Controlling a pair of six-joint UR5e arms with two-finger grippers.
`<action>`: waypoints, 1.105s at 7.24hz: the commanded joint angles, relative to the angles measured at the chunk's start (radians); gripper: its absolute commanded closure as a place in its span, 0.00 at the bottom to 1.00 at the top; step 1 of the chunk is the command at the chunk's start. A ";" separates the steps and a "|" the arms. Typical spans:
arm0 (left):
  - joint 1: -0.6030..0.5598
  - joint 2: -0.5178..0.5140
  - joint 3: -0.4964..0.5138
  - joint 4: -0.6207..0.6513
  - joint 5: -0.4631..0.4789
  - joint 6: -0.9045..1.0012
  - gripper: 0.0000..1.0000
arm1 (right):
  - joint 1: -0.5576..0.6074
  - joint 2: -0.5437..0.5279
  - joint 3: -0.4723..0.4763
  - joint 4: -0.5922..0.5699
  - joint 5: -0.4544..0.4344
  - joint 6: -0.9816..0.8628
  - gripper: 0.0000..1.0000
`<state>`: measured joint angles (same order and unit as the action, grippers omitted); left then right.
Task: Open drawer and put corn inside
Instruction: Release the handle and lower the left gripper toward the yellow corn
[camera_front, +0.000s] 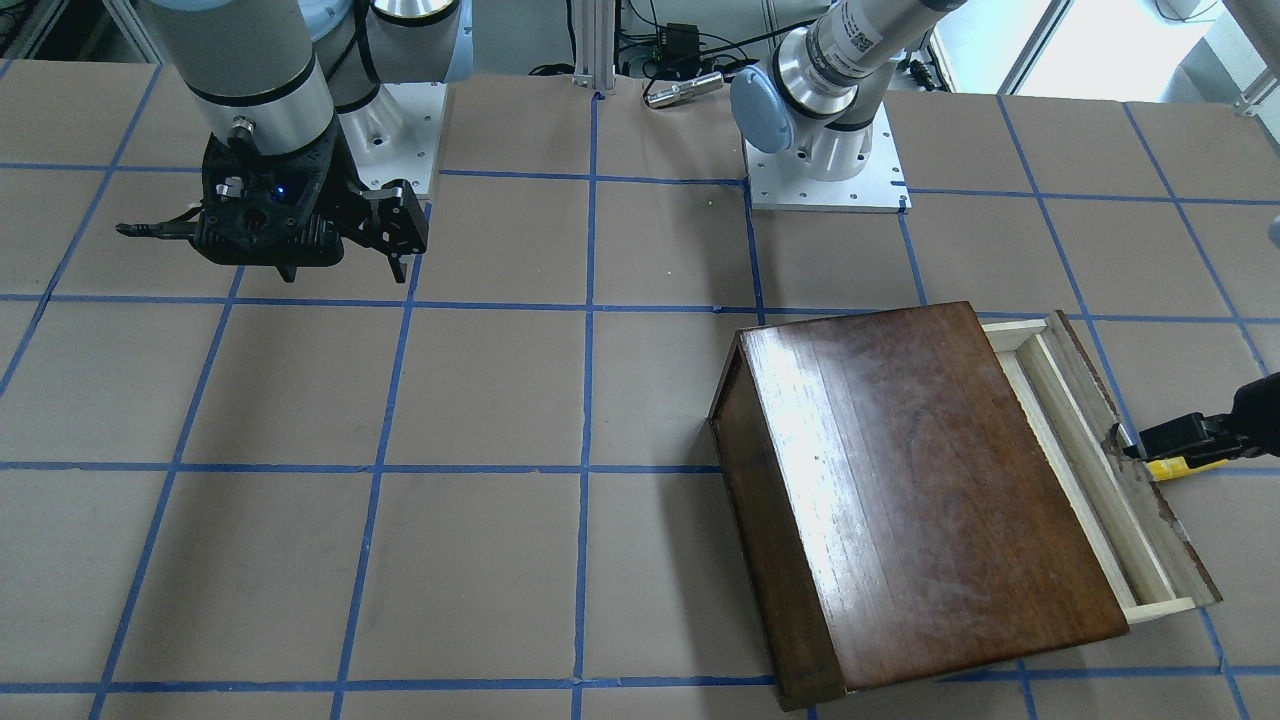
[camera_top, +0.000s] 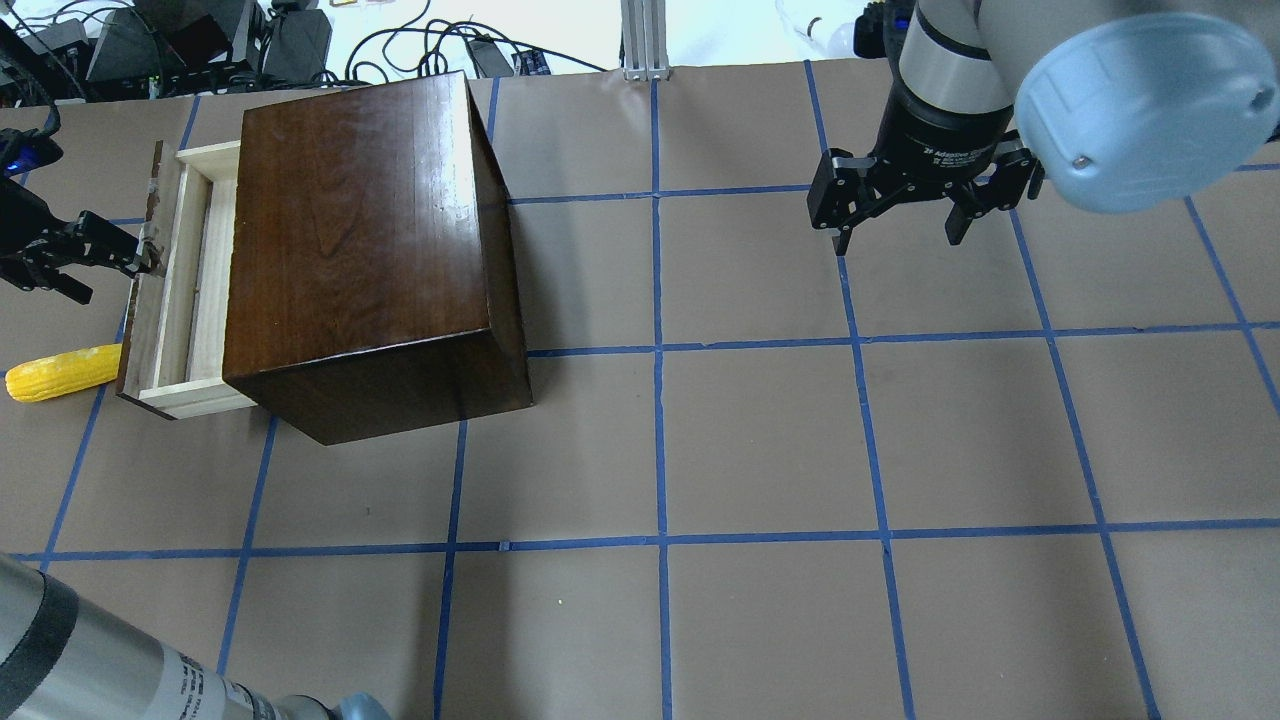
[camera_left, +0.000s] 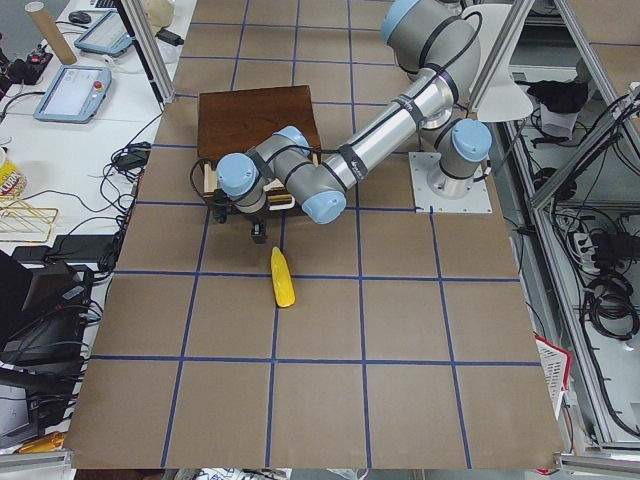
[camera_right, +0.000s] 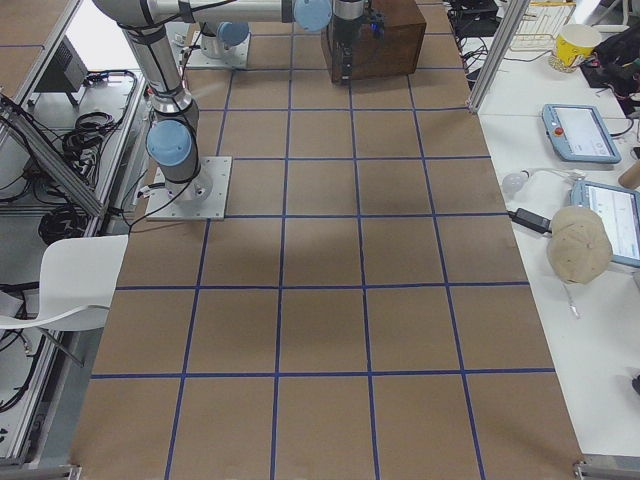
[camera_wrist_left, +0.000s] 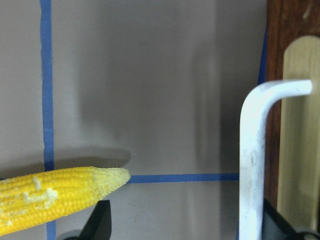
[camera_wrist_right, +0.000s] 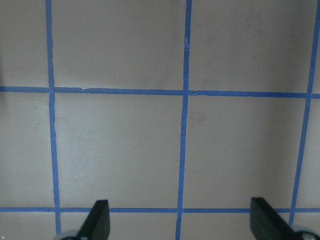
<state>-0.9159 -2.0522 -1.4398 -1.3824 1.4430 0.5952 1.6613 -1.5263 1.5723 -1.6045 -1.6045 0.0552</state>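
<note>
- The left gripper (camera_top: 108, 272) sits at the 9 o'clock side of the drawer (camera_top: 185, 270). Its fingers are spread to either side of the bent white handle (camera_wrist_left: 250, 165), not clamped on it.
- The drawer stands partly out of the dark cabinet (camera_top: 360, 240) toward 9 o'clock in the overhead view. A narrow strip of the pale tray shows behind the brown front panel.
- The corn (camera_top: 60, 372) lies on the table (camera_top: 760, 440) at about 8 o'clock from the cabinet. Its tapered tip points at 3 o'clock toward the near end of the front panel, close to it; the wrist view shows a gap.
- The right gripper (camera_top: 900, 215) hangs with its fingers apart and nothing between them, well away at 3 o'clock of the cabinet.
- The step in hand looks like letting go of the handle after a pull, and the gap seems too slim for the cob.
- A clean pull would close on the handle squarely and draw it straight toward 9 o'clock along the slide.
- A skewed pull could bind the tray or drag the whole cabinet, which looks loose on the table.
- The cob lies in the front panel's path, so a long pull risks nudging it.
- The cob would best go in lengthwise, along the tray's 12-to-6 run.
</note>
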 joint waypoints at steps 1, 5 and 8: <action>0.000 0.009 0.010 -0.001 0.004 0.002 0.00 | 0.000 0.000 0.000 0.000 0.000 0.000 0.00; 0.063 -0.002 0.068 -0.043 0.143 0.230 0.00 | 0.000 0.000 0.000 0.000 0.000 0.000 0.00; 0.072 -0.017 0.015 0.021 0.266 0.608 0.00 | 0.000 0.000 0.000 0.000 0.000 0.000 0.00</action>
<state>-0.8493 -2.0592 -1.3949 -1.4008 1.6660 1.0743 1.6613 -1.5263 1.5723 -1.6045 -1.6046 0.0552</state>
